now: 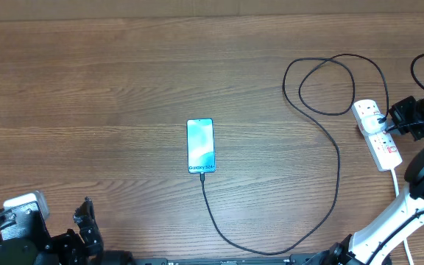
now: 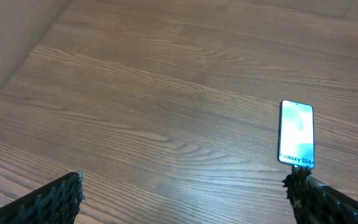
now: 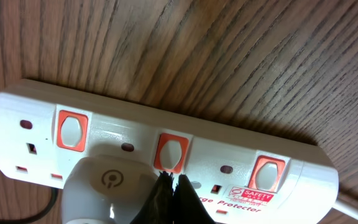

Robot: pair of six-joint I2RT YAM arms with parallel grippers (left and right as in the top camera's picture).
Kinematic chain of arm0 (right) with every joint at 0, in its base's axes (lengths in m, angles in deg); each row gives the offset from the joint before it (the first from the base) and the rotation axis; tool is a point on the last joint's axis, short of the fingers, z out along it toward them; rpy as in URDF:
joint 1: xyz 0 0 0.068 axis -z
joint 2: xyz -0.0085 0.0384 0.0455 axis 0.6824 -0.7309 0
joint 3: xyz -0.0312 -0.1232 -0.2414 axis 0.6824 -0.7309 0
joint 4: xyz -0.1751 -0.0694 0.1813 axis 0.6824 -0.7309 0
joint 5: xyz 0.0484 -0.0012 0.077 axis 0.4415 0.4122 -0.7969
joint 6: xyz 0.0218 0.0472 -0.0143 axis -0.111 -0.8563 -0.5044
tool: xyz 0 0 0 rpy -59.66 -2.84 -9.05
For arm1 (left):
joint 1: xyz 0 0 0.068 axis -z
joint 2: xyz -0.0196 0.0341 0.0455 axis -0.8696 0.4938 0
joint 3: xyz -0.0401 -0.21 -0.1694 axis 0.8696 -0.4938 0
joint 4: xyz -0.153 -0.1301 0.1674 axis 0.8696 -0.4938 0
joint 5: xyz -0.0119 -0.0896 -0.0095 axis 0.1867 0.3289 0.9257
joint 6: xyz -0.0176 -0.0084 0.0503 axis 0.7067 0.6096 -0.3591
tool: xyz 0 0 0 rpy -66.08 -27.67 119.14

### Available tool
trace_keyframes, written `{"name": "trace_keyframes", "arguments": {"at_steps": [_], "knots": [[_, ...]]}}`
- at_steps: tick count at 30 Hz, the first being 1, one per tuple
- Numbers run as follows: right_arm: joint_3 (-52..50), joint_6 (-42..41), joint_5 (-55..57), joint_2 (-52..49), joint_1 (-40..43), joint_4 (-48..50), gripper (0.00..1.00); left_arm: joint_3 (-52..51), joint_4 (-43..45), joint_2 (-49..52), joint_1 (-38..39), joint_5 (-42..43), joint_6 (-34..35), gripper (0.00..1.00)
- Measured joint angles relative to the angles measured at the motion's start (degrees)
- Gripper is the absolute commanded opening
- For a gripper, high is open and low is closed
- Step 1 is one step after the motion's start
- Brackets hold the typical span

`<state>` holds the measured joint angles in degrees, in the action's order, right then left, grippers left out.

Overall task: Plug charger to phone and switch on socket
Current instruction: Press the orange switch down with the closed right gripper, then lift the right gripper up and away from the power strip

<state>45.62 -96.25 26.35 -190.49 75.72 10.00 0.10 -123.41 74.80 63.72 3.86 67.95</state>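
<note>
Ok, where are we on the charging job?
Done, it seems: the cable runs into the bottom end of the phone. In hand: the right hand, shut, has its tips at the middle switch of the power strip. Left: pressing that switch; I can't tell whether it is on yet. The left hand sits open, near the phone.

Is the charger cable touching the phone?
Touching. The overhead view shows the tip of the charger cable meeting the bottom edge of the phone, with no gap.
</note>
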Motion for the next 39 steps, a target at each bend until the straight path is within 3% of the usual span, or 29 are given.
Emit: {"name": "trace_keyframes", "arguments": {"at_steps": [23, 31, 39], "knots": [[-0.1, -0.3, 1.7, -2.0, -1.0, -0.6, 0.04, 0.0, 0.0, 0.0, 0.0, 0.0, 0.0, 1.0], [3.7, -1.9, 3.5, -1.6, -0.9, -8.4, 0.04, 0.0, 0.0, 0.0, -0.6, 0.0, 0.0, 0.99], [5.3, -2.5, 4.5, 13.4, -1.7, -9.1, 0.04, -0.1, 0.0, -4.6, -6.2, 0.0, 0.0, 1.0]]}}
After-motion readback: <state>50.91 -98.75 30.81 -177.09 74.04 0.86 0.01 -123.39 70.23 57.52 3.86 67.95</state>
